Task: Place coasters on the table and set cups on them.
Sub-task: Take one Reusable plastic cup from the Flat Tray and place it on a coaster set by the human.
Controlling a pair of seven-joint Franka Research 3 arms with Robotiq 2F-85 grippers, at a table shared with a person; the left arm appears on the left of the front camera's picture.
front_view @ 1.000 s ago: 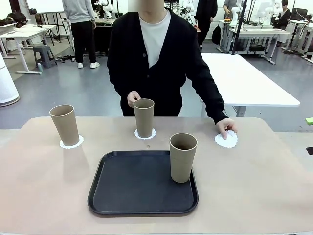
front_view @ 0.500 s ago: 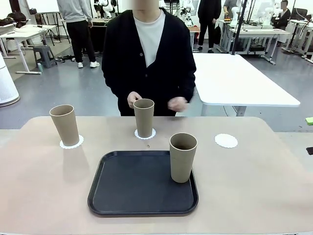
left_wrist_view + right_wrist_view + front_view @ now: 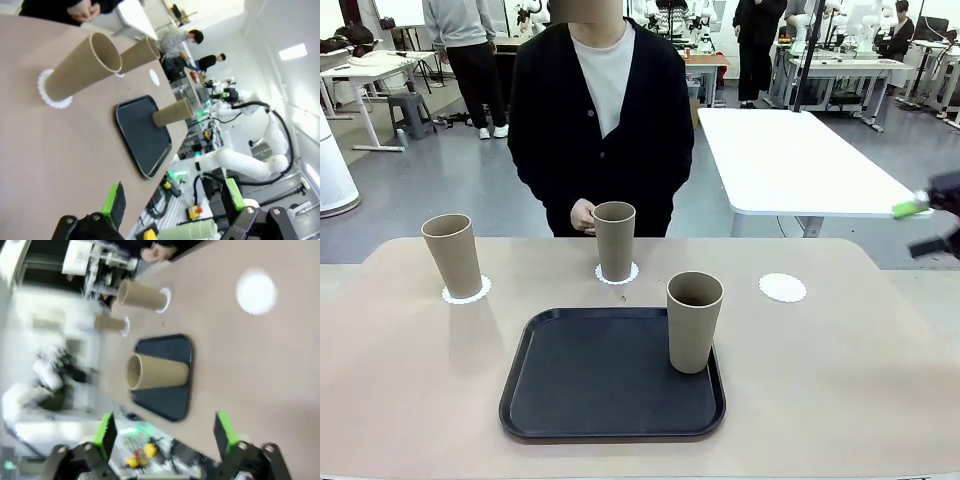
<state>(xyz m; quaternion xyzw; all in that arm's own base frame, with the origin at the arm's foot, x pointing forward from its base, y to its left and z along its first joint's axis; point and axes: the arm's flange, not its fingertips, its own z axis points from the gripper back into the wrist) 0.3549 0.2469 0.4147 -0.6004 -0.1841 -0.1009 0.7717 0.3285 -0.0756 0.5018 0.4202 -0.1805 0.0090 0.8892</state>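
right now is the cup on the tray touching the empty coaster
Apart. The front view shows the cup standing on the tray, with bare table between it and the coaster.

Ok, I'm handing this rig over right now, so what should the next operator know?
Left pincer: open, empty.
Right pincer: open, empty.
Done: left cup on left coaster, middle cup on middle coaster; right coaster lies bare on the table.
Left to do: third cup, standing on the black tray, goes onto the right coaster.
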